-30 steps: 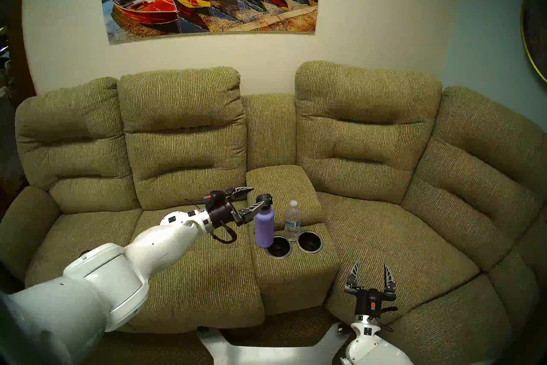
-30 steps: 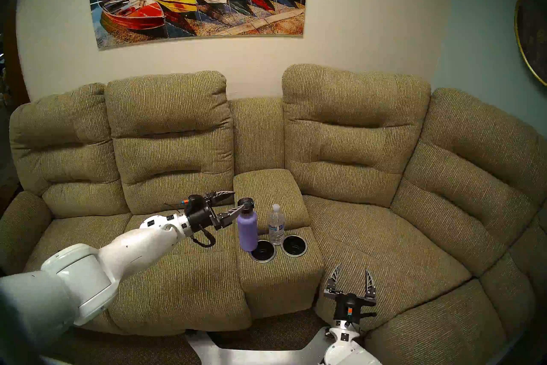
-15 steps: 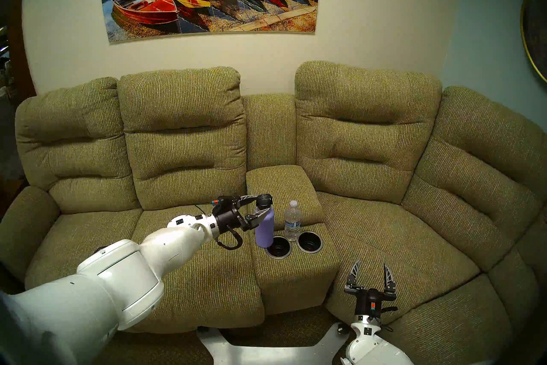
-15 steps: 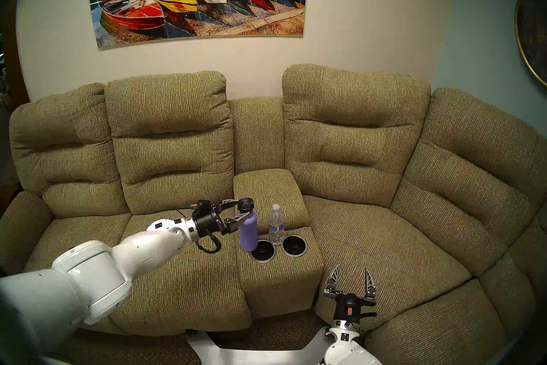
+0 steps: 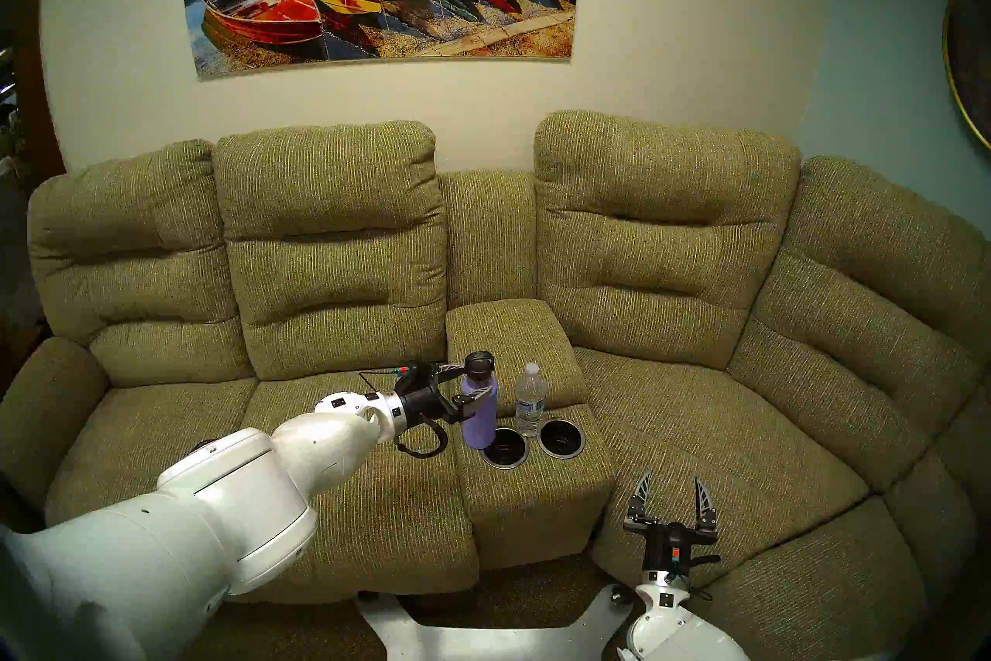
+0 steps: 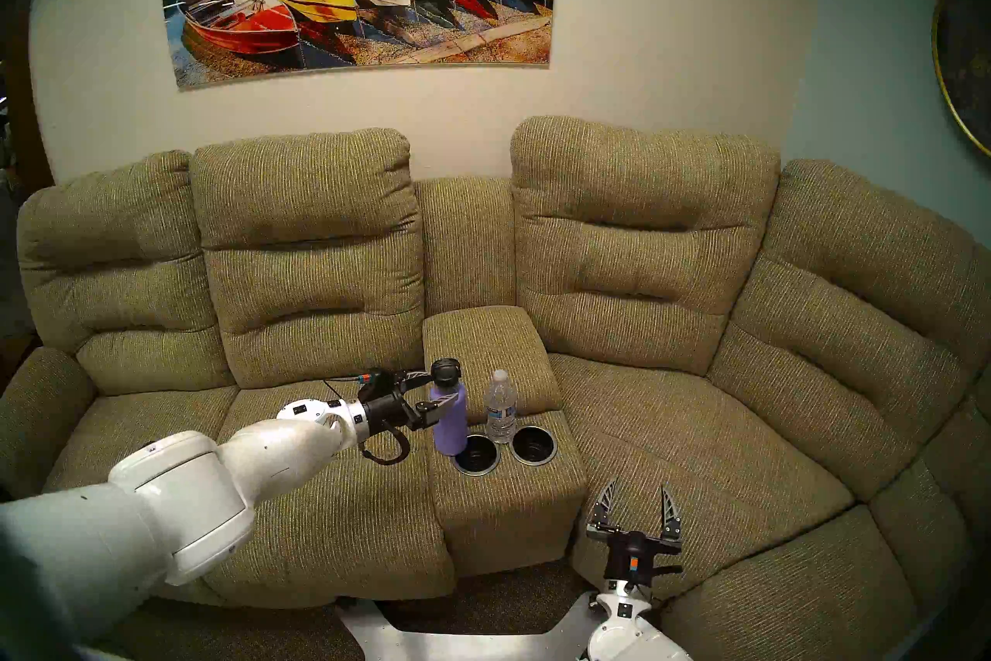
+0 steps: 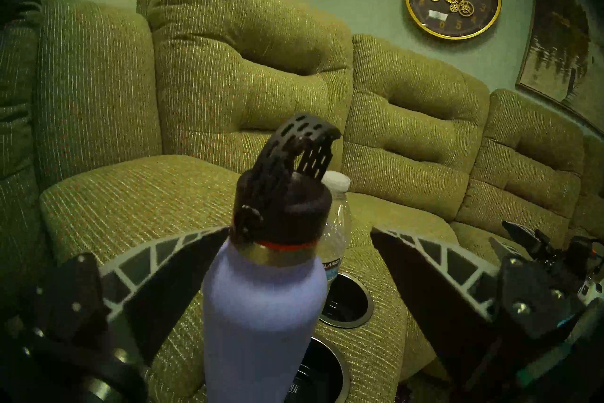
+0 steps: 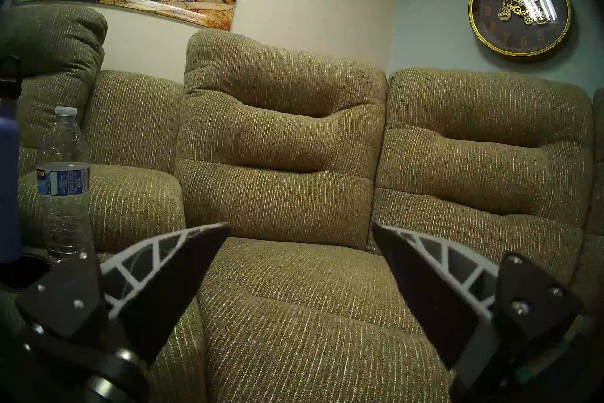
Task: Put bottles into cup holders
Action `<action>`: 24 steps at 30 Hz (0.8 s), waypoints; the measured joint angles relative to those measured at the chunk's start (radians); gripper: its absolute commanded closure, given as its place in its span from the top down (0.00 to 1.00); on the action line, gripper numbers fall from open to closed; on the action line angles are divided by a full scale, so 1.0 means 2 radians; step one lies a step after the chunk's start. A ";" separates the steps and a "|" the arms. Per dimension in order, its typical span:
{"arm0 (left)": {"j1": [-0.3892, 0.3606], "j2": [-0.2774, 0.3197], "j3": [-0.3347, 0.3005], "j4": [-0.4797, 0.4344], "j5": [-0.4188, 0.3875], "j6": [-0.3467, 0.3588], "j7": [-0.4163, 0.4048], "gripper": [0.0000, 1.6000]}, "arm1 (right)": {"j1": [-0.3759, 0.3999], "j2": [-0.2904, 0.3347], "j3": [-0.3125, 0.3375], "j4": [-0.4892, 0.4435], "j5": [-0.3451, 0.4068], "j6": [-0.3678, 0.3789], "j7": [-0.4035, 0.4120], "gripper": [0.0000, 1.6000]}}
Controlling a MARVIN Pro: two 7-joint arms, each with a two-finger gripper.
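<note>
The lavender flask with a black loop cap stands upright on the sofa console, just left of the left cup holder. The clear water bottle stands upright behind the gap between that holder and the right cup holder. Both holders are empty. My left gripper is open, with one finger on each side of the flask's shoulder. In the left wrist view the flask stands nearer the left finger of the left gripper, with open space before the right finger. My right gripper is open and empty, low over the right seat cushion.
The console's raised padded armrest sits right behind the bottles. Sofa backrests rise behind the seats. A wall clock hangs at the far right. The robot's base is at the sofa's front edge.
My left gripper has moved right and slightly down, from beside the flask's cap to straddling its shoulder. It stays open. The bottles and the right arm have not moved.
</note>
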State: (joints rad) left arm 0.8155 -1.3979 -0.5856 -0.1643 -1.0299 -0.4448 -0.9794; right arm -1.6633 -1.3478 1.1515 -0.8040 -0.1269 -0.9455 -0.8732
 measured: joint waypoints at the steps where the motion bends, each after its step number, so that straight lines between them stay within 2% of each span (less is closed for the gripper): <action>1: -0.002 -0.002 0.002 0.002 0.003 0.002 0.005 1.00 | 0.000 0.000 0.000 0.000 0.000 0.000 0.000 1.00; 9: -0.008 -0.012 0.009 0.016 0.013 0.015 0.031 1.00 | 0.001 0.001 -0.001 0.001 0.001 0.000 0.000 1.00; 10: -0.009 -0.013 0.009 0.018 0.015 0.017 0.036 0.98 | 0.001 0.001 -0.002 0.001 0.001 0.000 0.000 1.00; 11: -0.010 -0.014 0.010 0.019 0.016 0.018 0.039 0.88 | 0.001 0.001 -0.002 0.001 0.001 0.000 0.000 1.00; 12: -0.010 -0.015 0.010 0.021 0.017 0.019 0.041 0.73 | 0.001 0.001 -0.002 0.001 0.001 0.000 0.000 1.00; 13: -0.011 -0.016 0.011 0.022 0.019 0.021 0.046 0.68 | 0.001 0.001 -0.002 0.001 0.001 0.000 0.000 1.00; 14: -0.011 -0.017 0.012 0.023 0.020 0.022 0.048 0.56 | 0.001 0.001 -0.002 0.002 0.001 0.000 0.000 1.00; 15: -0.012 -0.017 0.012 0.024 0.020 0.023 0.050 0.49 | 0.001 0.001 -0.002 0.002 0.001 0.000 0.000 1.00; 17: -0.013 -0.019 0.012 0.025 0.022 0.025 0.056 0.45 | 0.001 0.001 -0.003 0.002 0.001 0.000 0.000 1.00; 20: -0.016 -0.020 0.012 0.025 0.023 0.025 0.062 0.27 | 0.001 0.001 -0.003 0.002 0.002 0.000 0.000 1.00; 21: -0.017 -0.021 0.012 0.025 0.024 0.025 0.065 0.24 | 0.001 0.001 -0.003 0.002 0.002 0.000 0.000 1.00; 22: -0.017 -0.021 0.012 0.025 0.024 0.025 0.066 0.09 | 0.001 0.001 -0.003 0.002 0.002 0.000 0.000 1.00; 24: -0.020 -0.021 0.012 0.025 0.025 0.024 0.069 0.00 | 0.002 0.001 -0.003 0.002 0.002 0.000 0.000 1.00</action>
State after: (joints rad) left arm 0.7762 -1.4401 -0.5615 -0.1147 -0.9804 -0.3965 -0.8407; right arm -1.6601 -1.3452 1.1446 -0.7993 -0.1230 -0.9455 -0.8732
